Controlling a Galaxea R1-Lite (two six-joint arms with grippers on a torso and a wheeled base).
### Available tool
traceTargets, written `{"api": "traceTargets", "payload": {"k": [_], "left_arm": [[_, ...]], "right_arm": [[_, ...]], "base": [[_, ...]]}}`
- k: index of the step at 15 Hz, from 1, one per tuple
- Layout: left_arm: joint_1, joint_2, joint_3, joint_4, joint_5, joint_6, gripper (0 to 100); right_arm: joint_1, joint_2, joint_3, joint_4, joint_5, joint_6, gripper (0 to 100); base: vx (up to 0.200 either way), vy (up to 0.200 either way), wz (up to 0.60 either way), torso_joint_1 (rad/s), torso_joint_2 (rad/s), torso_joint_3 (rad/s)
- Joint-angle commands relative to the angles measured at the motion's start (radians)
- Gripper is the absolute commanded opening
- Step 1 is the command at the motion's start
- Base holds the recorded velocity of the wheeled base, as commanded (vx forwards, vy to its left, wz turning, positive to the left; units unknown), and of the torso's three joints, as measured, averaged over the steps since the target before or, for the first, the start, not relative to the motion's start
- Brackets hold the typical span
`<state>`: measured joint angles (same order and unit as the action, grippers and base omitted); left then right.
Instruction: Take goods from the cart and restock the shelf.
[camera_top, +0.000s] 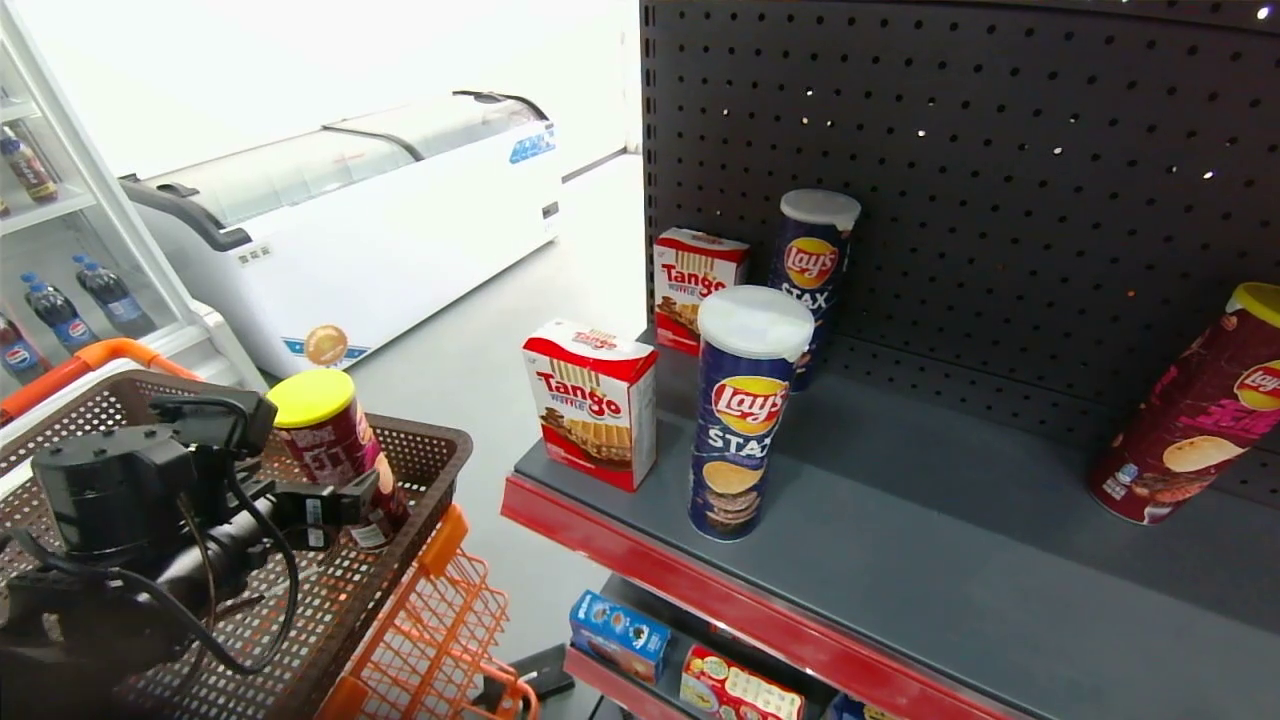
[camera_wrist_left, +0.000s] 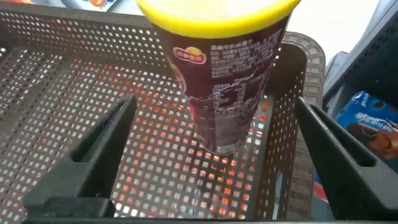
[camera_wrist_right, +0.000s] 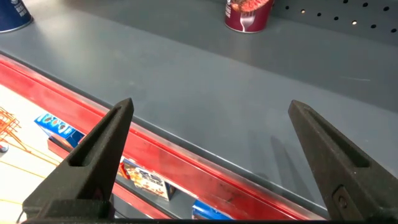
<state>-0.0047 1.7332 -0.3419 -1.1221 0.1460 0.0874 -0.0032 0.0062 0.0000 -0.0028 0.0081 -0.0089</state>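
Observation:
A maroon chip can (camera_top: 335, 440) with a yellow lid stands upright in the brown basket (camera_top: 420, 470) on the orange cart (camera_top: 440, 640). My left gripper (camera_top: 348, 502) is down in the basket and open, its fingers either side of the can's lower half (camera_wrist_left: 217, 93) without touching it. My right gripper (camera_wrist_right: 211, 155) hangs open and empty over the red front edge (camera_wrist_right: 186, 155) of the grey shelf (camera_top: 900, 540). On the shelf stand two blue chip cans (camera_top: 745, 410), two wafer boxes (camera_top: 592, 402), and at the right another maroon can (camera_top: 1190, 410), which stands upright in front of the pegboard.
A white chest freezer (camera_top: 380, 230) and a drinks fridge (camera_top: 60, 250) stand at the back left. The black pegboard (camera_top: 1000, 150) backs the shelf. Snack packs (camera_top: 620, 632) lie on the lower shelf. Bare shelf surface lies between the blue cans and the maroon can.

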Motion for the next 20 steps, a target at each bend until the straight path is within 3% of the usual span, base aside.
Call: {"api": "traceTargets", "payload": {"k": [1,6,12,13,20], "left_arm": [[-0.001,0.068,-0.003,-0.022,0.003,0.0,100],[0.045,0.163,-0.091,-0.042,0.006,0.0,100],[0.035,0.246,-0.137,-0.091,0.007,-0.008,100],[0.035,0.25,-0.163,-0.088,0.007,-0.011,0],[0.026,0.192,-0.212,-0.079,-0.013,-0.011,0]], "right_arm": [[0.0,0.0,0.0,0.0,0.001,0.0,100],[0.0,0.0,0.0,0.0,0.0,0.0,100],[0.0,0.0,0.0,0.0,0.001,0.0,100],[0.0,0.0,0.0,0.0,0.001,0.0,100],[0.0,0.0,0.0,0.0,0.0,0.0,100]], "base": [[0.0,0.0,0.0,0.0,0.0,0.0],[0.0,0.0,0.0,0.0,0.0,0.0],[0.0,0.0,0.0,0.0,0.0,0.0],[0.0,0.0,0.0,0.0,0.0,0.0],[0.0,0.0,0.0,0.0,0.0,0.0]]}}
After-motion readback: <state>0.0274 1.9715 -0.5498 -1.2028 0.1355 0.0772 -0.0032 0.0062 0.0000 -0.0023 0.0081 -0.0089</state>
